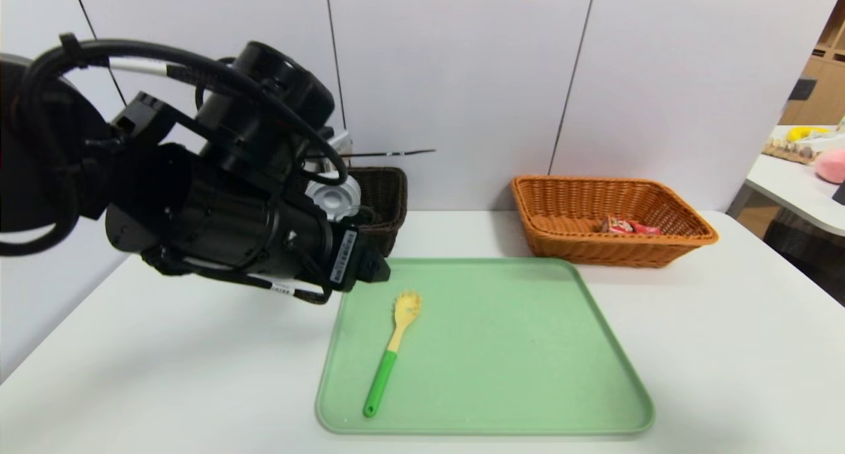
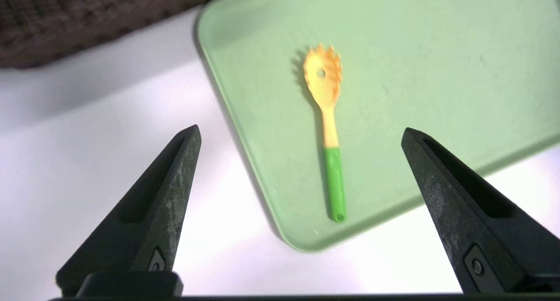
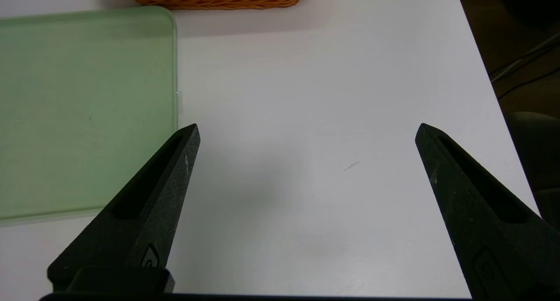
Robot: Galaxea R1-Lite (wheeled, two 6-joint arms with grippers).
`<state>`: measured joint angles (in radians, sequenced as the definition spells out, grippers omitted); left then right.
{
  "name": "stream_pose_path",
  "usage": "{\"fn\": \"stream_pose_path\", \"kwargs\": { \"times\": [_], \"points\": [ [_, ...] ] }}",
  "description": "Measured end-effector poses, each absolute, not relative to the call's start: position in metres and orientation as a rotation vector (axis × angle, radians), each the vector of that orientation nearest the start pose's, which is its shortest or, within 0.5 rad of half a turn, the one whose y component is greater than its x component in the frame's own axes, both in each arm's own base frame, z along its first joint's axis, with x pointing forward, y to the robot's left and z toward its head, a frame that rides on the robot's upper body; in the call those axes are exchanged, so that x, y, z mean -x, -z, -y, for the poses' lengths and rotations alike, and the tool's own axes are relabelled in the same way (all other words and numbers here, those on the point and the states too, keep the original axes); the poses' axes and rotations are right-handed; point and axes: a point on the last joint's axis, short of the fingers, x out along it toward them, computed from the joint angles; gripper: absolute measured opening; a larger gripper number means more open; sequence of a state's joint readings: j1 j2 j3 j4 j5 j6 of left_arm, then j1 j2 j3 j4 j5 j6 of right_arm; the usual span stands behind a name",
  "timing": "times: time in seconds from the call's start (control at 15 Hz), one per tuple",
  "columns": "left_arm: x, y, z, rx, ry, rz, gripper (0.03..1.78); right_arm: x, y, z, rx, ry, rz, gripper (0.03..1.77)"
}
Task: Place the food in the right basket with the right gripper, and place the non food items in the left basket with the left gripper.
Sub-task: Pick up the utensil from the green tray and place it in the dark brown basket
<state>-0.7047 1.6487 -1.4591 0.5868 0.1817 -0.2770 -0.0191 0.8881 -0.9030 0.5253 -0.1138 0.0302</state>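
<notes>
At the left, the dark brown wicker basket (image 1: 383, 200) is seen behind the left arm, with a white round plastic container (image 1: 333, 196) showing inside it; whether the glass cup lies there too cannot be told, the arm being in the way; the left gripper (image 2: 302, 132) is held above the white table (image 1: 165, 348) just beside the tray's left edge, its jaws spread wide and nothing between them; on the pale green rectangular plastic tray (image 1: 528, 348) lies the yellow spaghetti fork with green handle (image 1: 391, 352), flat, head toward the baskets; the fork is judged to be the one piece left to sort, so the step in hand is its pickup; the jaws are best brought down astride the narrow handle, crosswise to it, and closed low against the tray, lest the slim shaft slip out; to the right, the small red snack packet (image 1: 624, 227) is already lying in the orange-tan wicker basket (image 1: 686, 239); the right gripper (image 3: 306, 130) is parked over bare table, likewise released and empty; the packet and container are shown by the head view only, whereas both pincers' gaps are given by the wrist views alone.
</notes>
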Motion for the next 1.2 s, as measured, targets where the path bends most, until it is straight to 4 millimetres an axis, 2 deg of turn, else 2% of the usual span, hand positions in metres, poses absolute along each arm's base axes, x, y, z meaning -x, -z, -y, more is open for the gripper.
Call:
{"fn": "stream_pose_path", "kwargs": {
  "times": [0.2, 0.4, 0.67, 0.8, 1.2],
  "points": [
    [-0.199, -0.246, 0.193, -0.129, 0.310, -0.803, 1.66, -0.071, -0.261, 0.004, -0.006, 0.137, -0.500, 1.70],
    [-0.202, -0.231, 0.204, -0.107, 0.267, -0.843, 1.67, -0.067, -0.259, 0.004, -0.006, 0.137, -0.496, 1.70],
    [-0.201, -0.212, 0.219, -0.144, 0.315, -0.910, 1.68, -0.060, -0.252, 0.004, -0.005, 0.135, -0.499, 1.70],
    [-0.198, -0.206, 0.227, -0.150, 0.356, -0.928, 1.69, -0.057, -0.250, 0.003, -0.006, 0.133, -0.494, 1.70],
    [-0.208, -0.190, 0.243, -0.154, 0.363, -0.933, 1.69, -0.048, -0.248, 0.003, -0.006, 0.132, -0.477, 1.70]
  ]
}}
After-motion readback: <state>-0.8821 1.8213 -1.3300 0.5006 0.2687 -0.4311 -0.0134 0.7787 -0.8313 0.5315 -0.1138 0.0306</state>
